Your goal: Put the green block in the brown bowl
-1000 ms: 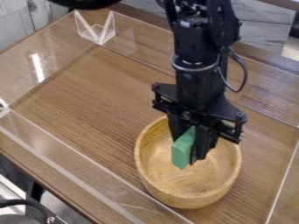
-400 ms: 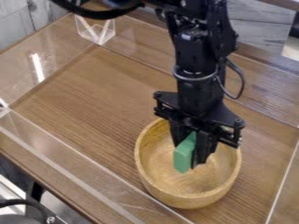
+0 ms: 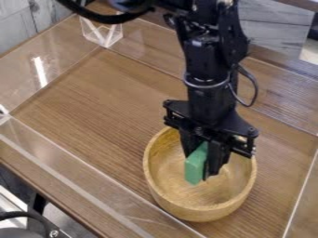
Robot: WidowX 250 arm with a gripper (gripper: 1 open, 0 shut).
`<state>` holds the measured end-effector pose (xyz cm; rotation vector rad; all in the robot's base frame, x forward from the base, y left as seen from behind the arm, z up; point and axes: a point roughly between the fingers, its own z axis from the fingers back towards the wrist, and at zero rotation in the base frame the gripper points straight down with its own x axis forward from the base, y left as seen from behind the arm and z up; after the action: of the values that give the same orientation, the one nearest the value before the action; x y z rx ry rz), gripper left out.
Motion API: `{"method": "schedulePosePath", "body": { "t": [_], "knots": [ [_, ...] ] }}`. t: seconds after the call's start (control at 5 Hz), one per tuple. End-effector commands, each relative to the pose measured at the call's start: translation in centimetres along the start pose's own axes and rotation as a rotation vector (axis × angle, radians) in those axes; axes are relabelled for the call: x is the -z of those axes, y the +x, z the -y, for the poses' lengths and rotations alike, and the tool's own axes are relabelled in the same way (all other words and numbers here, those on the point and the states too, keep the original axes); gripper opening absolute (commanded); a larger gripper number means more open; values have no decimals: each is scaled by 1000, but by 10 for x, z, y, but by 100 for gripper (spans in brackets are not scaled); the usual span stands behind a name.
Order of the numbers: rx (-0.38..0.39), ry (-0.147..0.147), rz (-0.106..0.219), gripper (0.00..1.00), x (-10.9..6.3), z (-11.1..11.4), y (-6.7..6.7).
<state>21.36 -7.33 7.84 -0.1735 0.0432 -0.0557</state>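
The green block (image 3: 196, 165) hangs upright between the fingers of my gripper (image 3: 204, 160), which is shut on it and points straight down. Block and gripper are over the inside of the brown bowl (image 3: 165, 197), a round light-wood bowl near the table's front right. The block's lower end sits below the rim line, close above the bowl's floor; whether it touches the floor I cannot tell. The black arm rises from the gripper toward the top of the view.
The wooden table top (image 3: 99, 102) is enclosed by a low clear plastic wall (image 3: 50, 153) along its left and front sides. A clear angled stand (image 3: 102, 33) sits at the back left.
The gripper with the green block has sunk slightly into the bowl; the grip is unchanged.
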Motion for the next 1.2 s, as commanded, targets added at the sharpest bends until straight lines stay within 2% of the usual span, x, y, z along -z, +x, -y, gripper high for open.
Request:
{"method": "schedulePosePath", "body": {
  "t": [0.0,1.0],
  "knots": [
    [-5,-12,30,0,-5,0,7],
    [-7,-38,10,0,3,-4,11]
  ]
}}
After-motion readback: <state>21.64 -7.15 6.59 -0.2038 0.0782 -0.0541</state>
